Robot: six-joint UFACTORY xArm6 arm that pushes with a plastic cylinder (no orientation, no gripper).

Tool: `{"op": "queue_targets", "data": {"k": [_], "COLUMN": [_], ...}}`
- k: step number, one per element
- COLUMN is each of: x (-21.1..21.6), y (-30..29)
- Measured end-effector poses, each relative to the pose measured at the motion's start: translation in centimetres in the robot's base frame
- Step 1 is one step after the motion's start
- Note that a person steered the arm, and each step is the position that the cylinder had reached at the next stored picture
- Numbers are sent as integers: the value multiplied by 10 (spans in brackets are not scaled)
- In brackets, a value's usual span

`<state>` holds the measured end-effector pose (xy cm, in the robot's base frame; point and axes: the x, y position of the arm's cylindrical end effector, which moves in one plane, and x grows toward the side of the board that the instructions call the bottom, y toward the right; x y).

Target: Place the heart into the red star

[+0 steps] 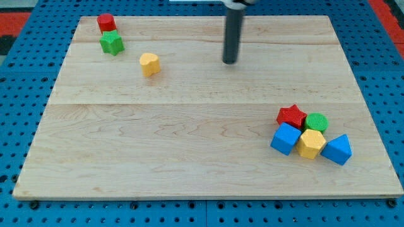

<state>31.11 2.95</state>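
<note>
Before you lies a pale wooden board (189, 145) on a blue pegboard surface (19, 94), filling most of the frame. From the top centre a dark rod (232, 34) descends; there is no pincer on this arm, so nothing opens, closes or is held, and my tip (230, 62) rests on bare wood in the upper middle, apart from every block. In the lower right you see a tight cluster: the red star (291, 116) at its upper left, a green round block (317, 122) just beside it, and below these a blue cube (286, 139), a yellow hexagonal block (311, 144) and a blue wedge-like block (338, 149). The yellow heart (149, 64) sits alone at upper left, well apart from the red star and to the left of my tip. Farther upper left stand a green star (112, 43) and, touching its top, a red block (106, 23)
</note>
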Motion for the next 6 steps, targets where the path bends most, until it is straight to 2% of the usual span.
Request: {"op": "queue_targets", "data": {"k": [1,2,3,4,5,6], "x": [-18,-4,23,65,85,72], "y": [-76,-152,-160,-85,-49,-92]}}
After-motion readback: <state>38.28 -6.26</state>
